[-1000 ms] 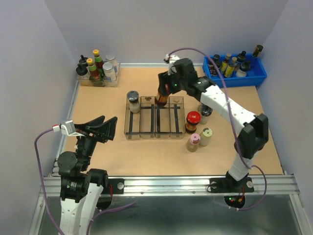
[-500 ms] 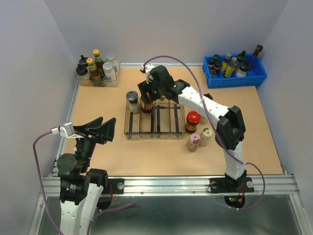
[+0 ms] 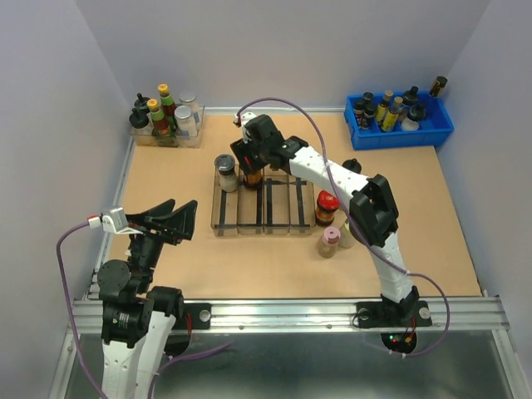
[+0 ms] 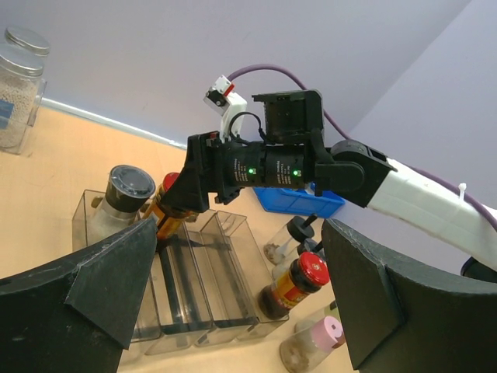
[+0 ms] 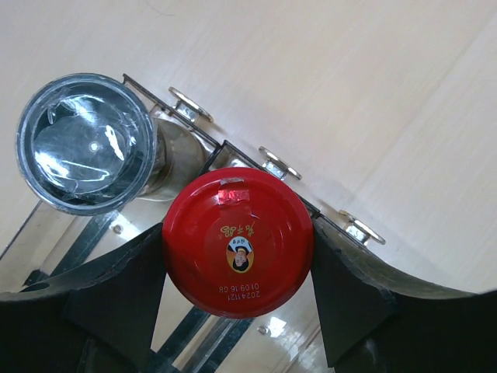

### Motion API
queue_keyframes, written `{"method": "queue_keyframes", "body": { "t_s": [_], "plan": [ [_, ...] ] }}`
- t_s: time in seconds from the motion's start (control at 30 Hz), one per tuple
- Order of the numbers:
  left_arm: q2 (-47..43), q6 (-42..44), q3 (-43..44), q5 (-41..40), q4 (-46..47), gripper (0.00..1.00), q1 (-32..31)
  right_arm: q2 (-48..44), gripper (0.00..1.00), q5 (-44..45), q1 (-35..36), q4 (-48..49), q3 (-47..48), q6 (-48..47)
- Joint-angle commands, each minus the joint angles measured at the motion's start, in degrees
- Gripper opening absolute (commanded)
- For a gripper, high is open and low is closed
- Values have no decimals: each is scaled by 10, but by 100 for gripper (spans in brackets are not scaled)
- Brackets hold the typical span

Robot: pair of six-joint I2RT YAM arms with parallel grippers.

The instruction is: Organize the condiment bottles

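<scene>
The right gripper (image 5: pixel 238 260) is clamped on a dark red-lidded jar (image 5: pixel 238 241), one black finger (image 5: pixel 116 299) pressed to each side of the jar just under its lid, so the jar sits squarely between the fingertips with its red lid facing the wrist camera. From above, the gripper and jar stand at the far end of the clear rack (image 3: pixel 278 209), over the second slot from the left; the left wrist view shows the jar's amber body dipping to the rack's rim, but whether its base touches the slot floor cannot be told. Just beside it, in the leftmost slot, stands the grey-lidded jar (image 3: pixel 226 172), close to the gripper's left finger yet apart from it. A second red-lidded jar (image 3: pixel 327 205) stands on the table just outside the rack's right end, with the pink-capped jar (image 3: pixel 330 241) near it towards the front and a black knob-capped jar (image 3: pixel 352 165) farther back. The left gripper (image 3: pixel 189 218) hangs well apart from all of these at the near left, its fingers spread wide with nothing between them
</scene>
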Motion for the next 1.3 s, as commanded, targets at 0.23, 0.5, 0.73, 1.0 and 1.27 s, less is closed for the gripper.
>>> {"method": "queue_keyframes", "body": {
  "t_s": [0.23, 0.5, 0.73, 1.0, 1.27],
  "plan": [
    [12, 10, 25, 9, 28, 99, 0, -20, 71, 39, 6, 59, 53, -15],
    [13, 0, 9, 14, 40, 99, 0, -121, 100, 88, 6, 65, -46, -7],
    [26, -6, 10, 26, 53, 99, 0, -260, 100, 211, 2, 69, -168, 23],
    [40, -33, -29, 52, 105, 99, 1, -467, 100, 249, -29, 65, -464, 131],
    [62, -41, -31, 64, 136, 99, 0, -526, 100, 229, -33, 56, -554, 152]
  ]
}}
